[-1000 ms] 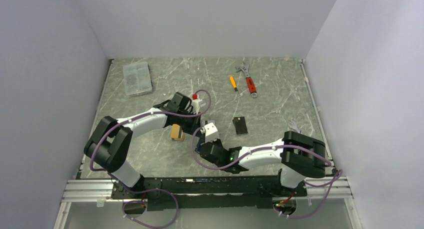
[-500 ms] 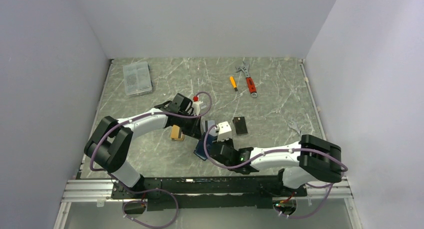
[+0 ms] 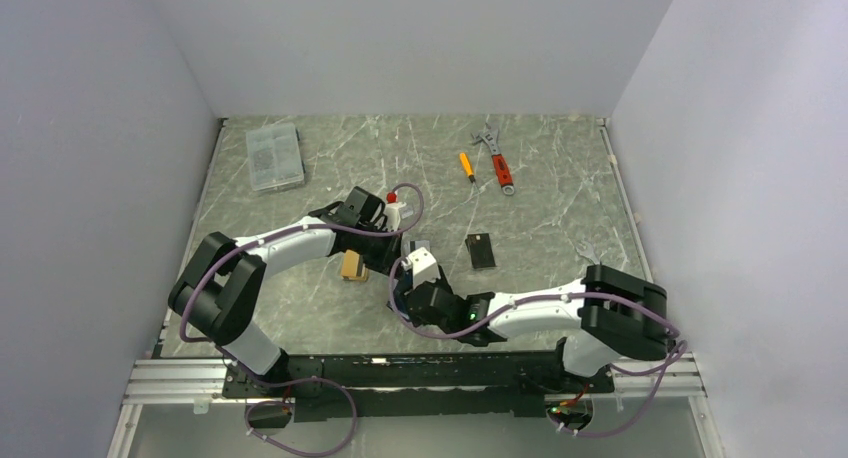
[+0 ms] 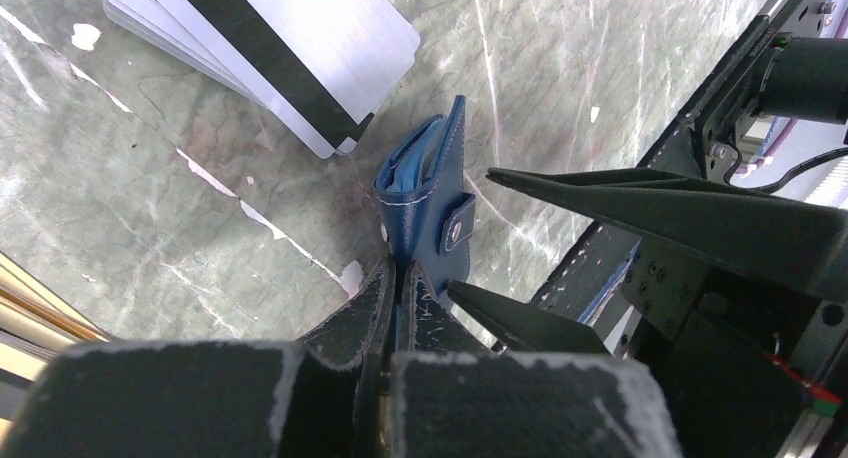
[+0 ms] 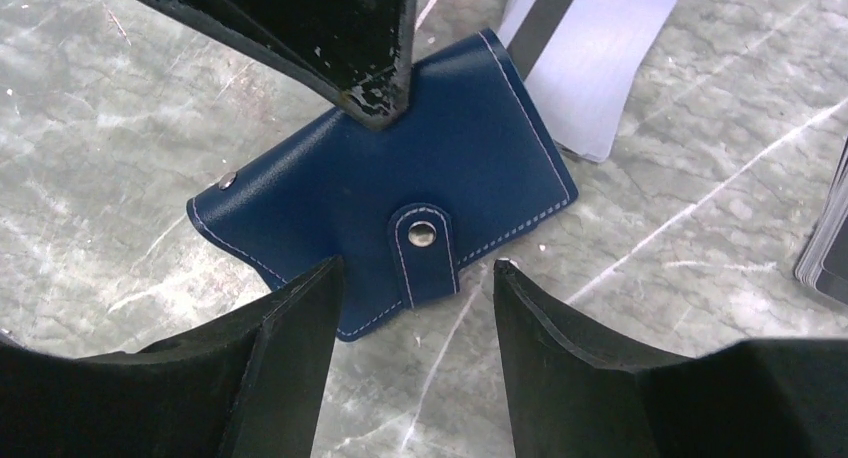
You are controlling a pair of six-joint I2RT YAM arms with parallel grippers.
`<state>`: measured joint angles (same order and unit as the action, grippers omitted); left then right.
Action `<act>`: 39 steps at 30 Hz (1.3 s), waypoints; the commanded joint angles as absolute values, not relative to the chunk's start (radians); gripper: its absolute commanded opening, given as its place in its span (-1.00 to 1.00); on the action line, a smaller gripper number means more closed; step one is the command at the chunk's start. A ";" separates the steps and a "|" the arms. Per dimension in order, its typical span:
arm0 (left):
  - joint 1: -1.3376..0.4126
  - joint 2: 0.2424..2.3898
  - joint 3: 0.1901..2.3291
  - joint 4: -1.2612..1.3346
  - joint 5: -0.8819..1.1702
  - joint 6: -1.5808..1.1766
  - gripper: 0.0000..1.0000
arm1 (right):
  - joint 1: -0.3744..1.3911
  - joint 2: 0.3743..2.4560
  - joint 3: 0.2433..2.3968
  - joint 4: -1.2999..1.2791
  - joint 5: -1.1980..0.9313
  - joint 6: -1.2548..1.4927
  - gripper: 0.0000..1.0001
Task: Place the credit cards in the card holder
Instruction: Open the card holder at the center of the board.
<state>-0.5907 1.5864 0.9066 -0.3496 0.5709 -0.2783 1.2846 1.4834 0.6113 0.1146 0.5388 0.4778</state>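
The navy card holder is held up at a slant over the marble, snap tab towards me, and also shows in the left wrist view. My left gripper is shut on the holder's edge. My right gripper is open, one finger on each side of the snap tab, touching nothing. White-grey credit cards with a black stripe lie just beyond the holder. Orange-tan cards sit by the left arm, and black cards lie to the right. From above, both grippers hide most of the holder.
A clear plastic box stands at the back left. An orange screwdriver and a red-handled wrench lie at the back. A small metal piece is near the right edge. Walls close in three sides.
My right gripper has gone from shut to open and swung right, then back left over the card holder. The left gripper has stayed shut in place.
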 commanded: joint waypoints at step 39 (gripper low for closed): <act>-0.603 1.584 0.920 -0.378 0.544 -0.242 -1.00 | 1.241 1.292 0.454 0.034 0.709 0.778 -1.00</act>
